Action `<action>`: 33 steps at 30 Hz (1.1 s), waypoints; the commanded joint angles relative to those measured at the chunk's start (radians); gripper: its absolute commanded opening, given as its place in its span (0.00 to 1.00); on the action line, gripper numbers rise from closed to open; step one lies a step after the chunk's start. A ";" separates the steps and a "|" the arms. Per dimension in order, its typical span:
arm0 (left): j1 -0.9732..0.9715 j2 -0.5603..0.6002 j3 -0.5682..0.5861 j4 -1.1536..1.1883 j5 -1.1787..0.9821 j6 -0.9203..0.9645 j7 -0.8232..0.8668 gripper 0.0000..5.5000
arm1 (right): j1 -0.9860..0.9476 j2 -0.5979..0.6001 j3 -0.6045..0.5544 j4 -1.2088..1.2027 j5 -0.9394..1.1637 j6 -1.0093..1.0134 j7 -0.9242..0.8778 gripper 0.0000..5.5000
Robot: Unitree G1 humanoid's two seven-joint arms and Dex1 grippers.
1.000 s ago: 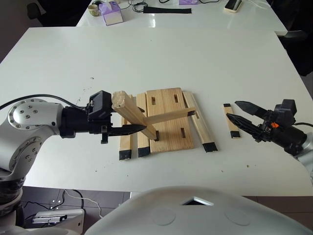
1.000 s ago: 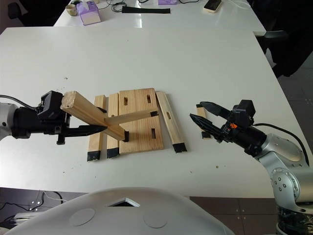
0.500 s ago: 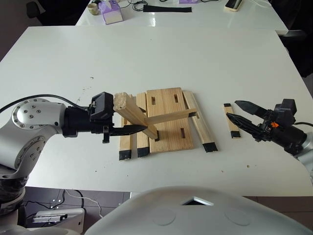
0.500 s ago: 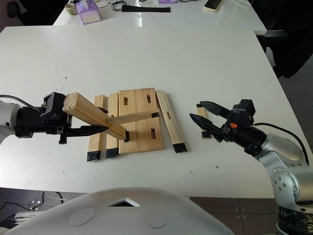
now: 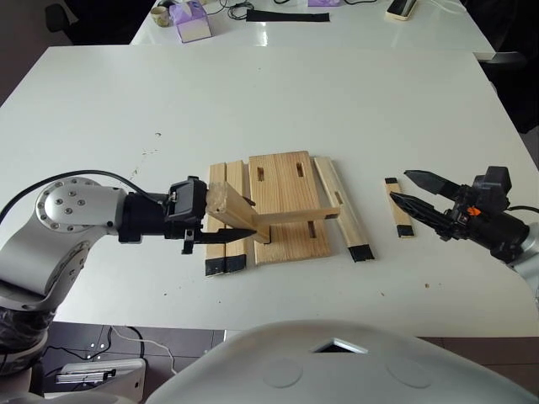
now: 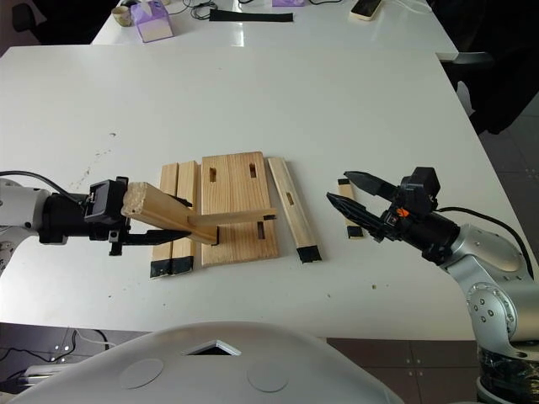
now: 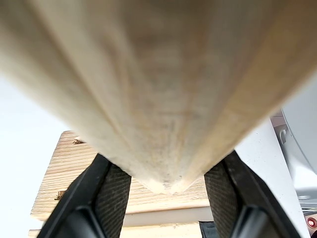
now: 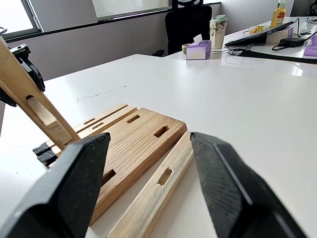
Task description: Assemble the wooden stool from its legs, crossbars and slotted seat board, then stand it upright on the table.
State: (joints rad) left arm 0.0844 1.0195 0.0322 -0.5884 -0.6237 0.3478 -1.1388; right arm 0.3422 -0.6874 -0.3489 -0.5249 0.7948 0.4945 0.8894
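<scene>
I see an office: a white worktop (image 5: 295, 101), a black swivel chair (image 8: 190, 25), and a tissue box (image 5: 192, 21) and cables (image 5: 240, 10) on the neighbouring desk (image 5: 354, 32).

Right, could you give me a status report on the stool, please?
Left tool shut on leg with crossbar, over seat board. Right tool open at short crossbar. Loose legs beneath left tool.

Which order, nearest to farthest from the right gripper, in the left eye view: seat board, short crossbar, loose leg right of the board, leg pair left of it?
1. short crossbar, lying just beside the right gripper, on the robot's right.
2. loose leg, along the board's right edge.
3. seat board, centre.
4. leg pair, against the board's left edge.
</scene>
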 commanded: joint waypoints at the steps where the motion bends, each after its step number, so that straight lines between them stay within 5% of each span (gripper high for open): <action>1: 0.060 0.021 -0.078 0.031 0.109 0.026 0.006 0.37 | -0.007 -0.019 0.014 0.004 -0.022 0.005 0.005 0.54; 13: 0.027 -0.021 -0.209 0.125 0.172 -0.031 0.029 0.37 | -0.069 -0.056 0.050 0.045 -0.036 0.018 0.035 0.54; 28: -0.235 -0.058 -0.267 0.309 0.195 -0.061 -0.025 0.37 | -0.175 -0.082 0.086 0.128 -0.052 0.018 0.076 0.54; 33: -0.252 -0.085 -0.253 0.348 0.235 -0.059 -0.005 0.55 | -0.165 -0.076 0.077 0.117 -0.056 0.019 0.079 0.54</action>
State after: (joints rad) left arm -0.1558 0.9455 -0.2373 -0.2491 -0.4099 0.2834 -1.1592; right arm 0.1751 -0.7559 -0.2690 -0.3930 0.7434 0.5093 0.9680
